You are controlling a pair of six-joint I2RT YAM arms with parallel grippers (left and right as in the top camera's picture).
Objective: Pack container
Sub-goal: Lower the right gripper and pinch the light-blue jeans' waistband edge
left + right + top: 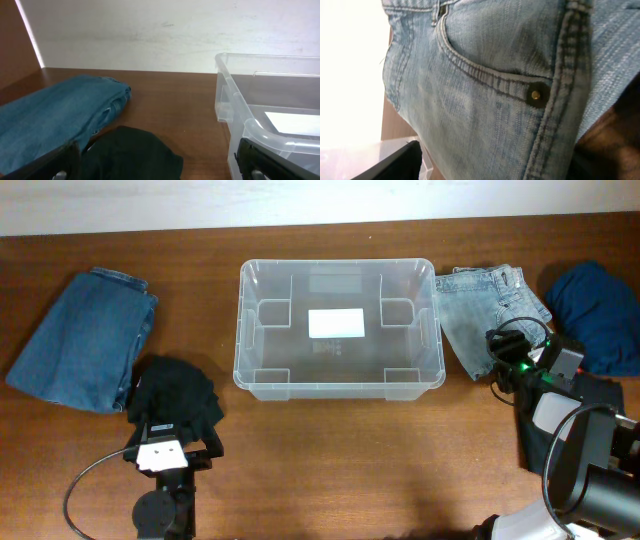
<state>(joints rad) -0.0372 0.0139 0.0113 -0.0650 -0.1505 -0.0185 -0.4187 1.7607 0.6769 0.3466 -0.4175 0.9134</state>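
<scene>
The clear container point(241, 330) stands at the table's middle, empty, with a white label on its base; its near corner shows in the left wrist view point(250, 125). My left gripper point(172, 430) is open, its fingers wide apart on either side of a black cloth point(178, 392) that lies between them in the left wrist view point(132, 155). My right gripper point(500, 358) is open over light denim shorts point(485, 310). The denim fills the right wrist view point(490, 90) between the spread fingers.
Folded blue jeans point(85, 340) lie at the far left, touching the black cloth, and also show in the left wrist view point(55, 115). A dark blue garment point(598, 315) lies at the far right. A white wall runs behind the table.
</scene>
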